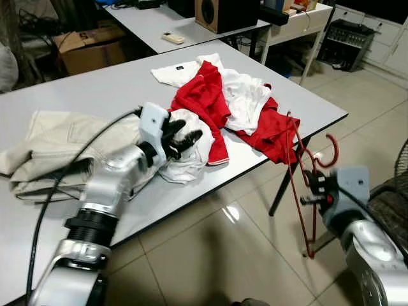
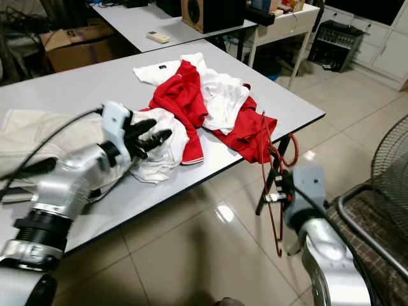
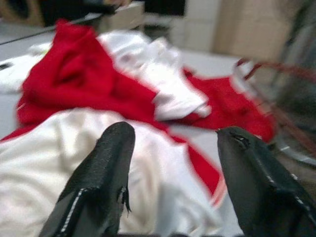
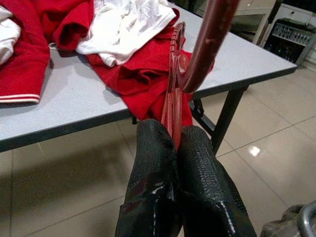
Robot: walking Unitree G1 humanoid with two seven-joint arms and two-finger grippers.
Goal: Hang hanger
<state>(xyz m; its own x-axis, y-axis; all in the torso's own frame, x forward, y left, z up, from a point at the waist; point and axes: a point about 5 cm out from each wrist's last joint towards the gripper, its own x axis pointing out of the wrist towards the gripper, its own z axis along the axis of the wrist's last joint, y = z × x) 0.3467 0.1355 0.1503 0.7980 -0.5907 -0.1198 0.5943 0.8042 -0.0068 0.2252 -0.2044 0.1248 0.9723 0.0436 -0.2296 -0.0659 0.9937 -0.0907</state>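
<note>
Grey rectangular table (image 1: pixel 95 89) on glossy beige tile floor (image 1: pixel 210 255); second table with a black-and-wood speaker (image 1: pixel 220 13) behind. On mine: heap of red and white shirts (image 1: pixel 223 105), beige trousers (image 1: pixel 60 143) beside it. My left gripper (image 1: pixel 182 137) hovers spread wide over the white cloth, holding nothing. My right gripper (image 4: pixel 175 143) is clamped on the red wire hanger (image 1: pixel 306 185), off the table's corner, above floor.

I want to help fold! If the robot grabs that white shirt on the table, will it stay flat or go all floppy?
Probably floppy: the white shirt already lies crumpled in soft folds. It looks thin, so likely light. It may drag the red shirt lying against it. The left gripper is open over it.
</note>
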